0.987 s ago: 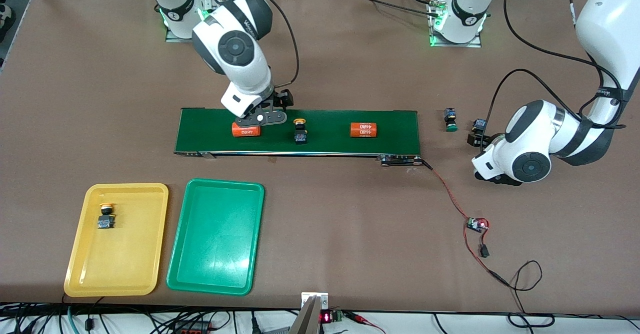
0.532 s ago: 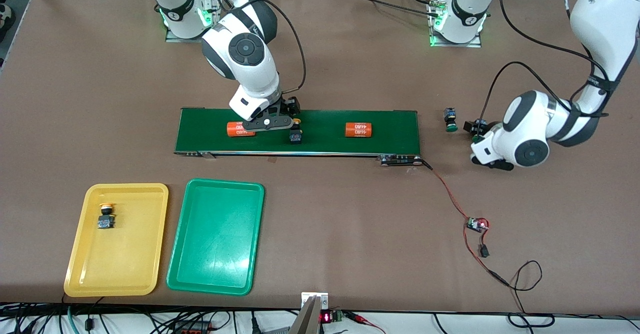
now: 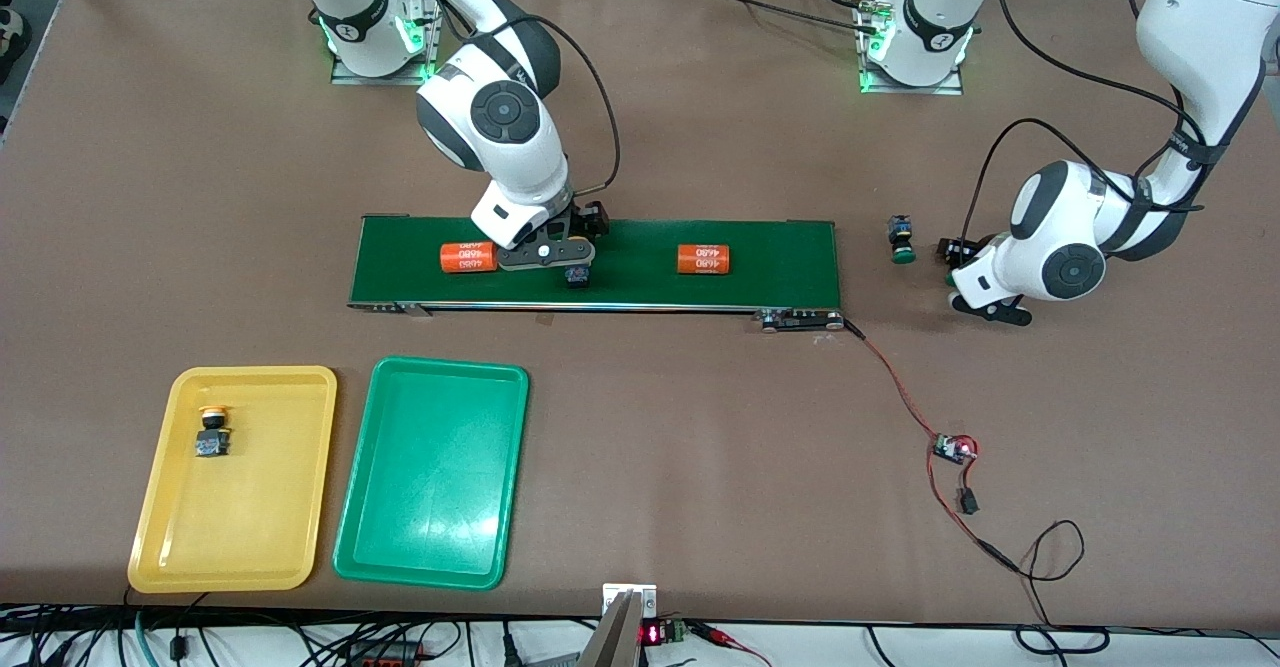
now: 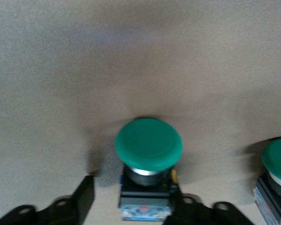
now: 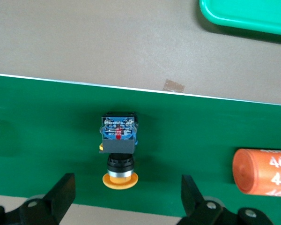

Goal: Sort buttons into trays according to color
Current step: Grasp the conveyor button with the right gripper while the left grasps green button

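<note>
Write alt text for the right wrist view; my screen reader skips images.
A yellow-capped button lies on the dark green belt between the right gripper's open jaws. An orange cylinder lies beside it, and a green tray's corner shows on the brown table.

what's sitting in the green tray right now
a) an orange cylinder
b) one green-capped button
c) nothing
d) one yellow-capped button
c: in the front view the green tray shows only its bare floor, while the yellow tray beside it holds one yellow-capped button.

A yellow-capped button (image 5: 118,152) lies on the green belt (image 5: 201,136).
</note>
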`<move>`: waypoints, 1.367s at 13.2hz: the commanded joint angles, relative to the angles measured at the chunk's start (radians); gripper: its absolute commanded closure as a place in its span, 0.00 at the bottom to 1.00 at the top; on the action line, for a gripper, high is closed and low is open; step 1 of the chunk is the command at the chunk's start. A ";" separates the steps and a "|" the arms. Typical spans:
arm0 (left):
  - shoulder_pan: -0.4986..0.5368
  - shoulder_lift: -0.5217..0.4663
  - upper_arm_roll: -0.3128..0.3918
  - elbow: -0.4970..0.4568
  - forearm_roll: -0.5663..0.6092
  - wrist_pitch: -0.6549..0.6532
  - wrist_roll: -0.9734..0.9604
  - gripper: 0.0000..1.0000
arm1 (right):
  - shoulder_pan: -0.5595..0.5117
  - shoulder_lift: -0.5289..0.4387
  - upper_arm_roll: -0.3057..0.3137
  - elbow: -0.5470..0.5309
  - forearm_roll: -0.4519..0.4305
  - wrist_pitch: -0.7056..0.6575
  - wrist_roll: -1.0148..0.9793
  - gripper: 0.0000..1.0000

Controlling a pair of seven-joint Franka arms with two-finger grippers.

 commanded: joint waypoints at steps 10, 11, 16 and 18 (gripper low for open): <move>-0.031 -0.024 -0.280 0.272 -0.129 -0.325 -0.200 0.92 | 0.003 0.103 -0.058 0.013 -0.111 0.086 0.023 0.00; -0.065 -0.001 -0.283 0.285 -0.168 -0.320 -0.254 0.92 | 0.002 0.103 -0.060 0.013 -0.111 0.088 0.023 0.00; -0.300 0.110 -0.282 0.314 -0.230 -0.107 -0.556 0.90 | -0.008 0.103 -0.070 0.015 -0.105 0.082 0.023 0.77; -0.350 0.118 -0.283 0.314 -0.231 -0.079 -0.619 0.89 | -0.009 0.101 -0.084 0.016 -0.104 0.082 0.018 0.91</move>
